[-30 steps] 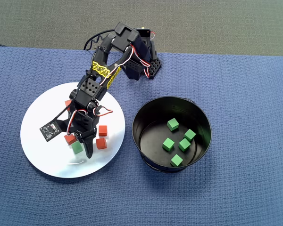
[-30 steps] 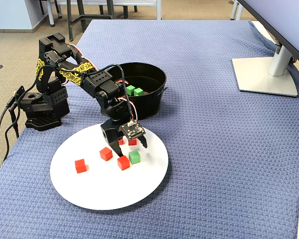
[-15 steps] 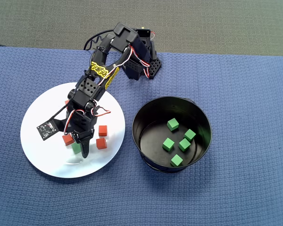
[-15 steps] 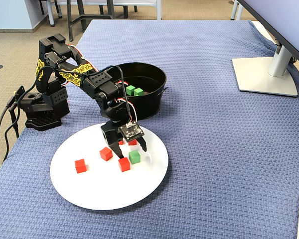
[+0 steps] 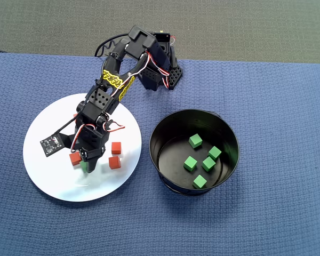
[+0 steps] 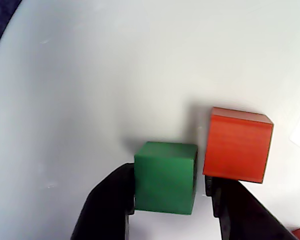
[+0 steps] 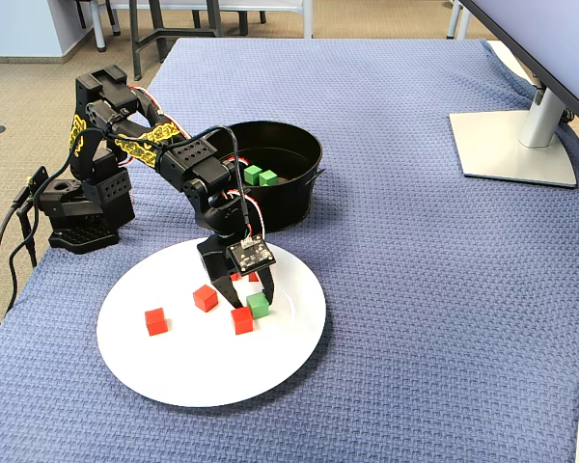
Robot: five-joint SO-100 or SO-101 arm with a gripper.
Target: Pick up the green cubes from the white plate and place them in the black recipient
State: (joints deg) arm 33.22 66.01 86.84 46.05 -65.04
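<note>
One green cube (image 6: 166, 177) lies on the white plate (image 6: 90, 90), between my gripper's (image 6: 170, 186) two black fingers. The left finger touches the cube and a thin gap shows at the right finger; the jaws are open around it. A red-orange cube (image 6: 238, 145) sits close on its right. In the overhead view the gripper (image 5: 85, 164) is low over the plate (image 5: 48, 176) and hides most of that cube (image 5: 84, 167). The black pot (image 5: 229, 128) right of the plate holds several green cubes (image 5: 195, 141). In the fixed view the gripper (image 7: 252, 297) is at the cube (image 7: 259, 305), with the pot (image 7: 294, 198) behind.
Several red-orange cubes (image 5: 116, 148) lie on the plate around the gripper, also seen in the fixed view (image 7: 155, 320). The arm's base (image 7: 77, 207) stands at the blue mat's far-left edge. A monitor stand (image 7: 516, 145) is at the right.
</note>
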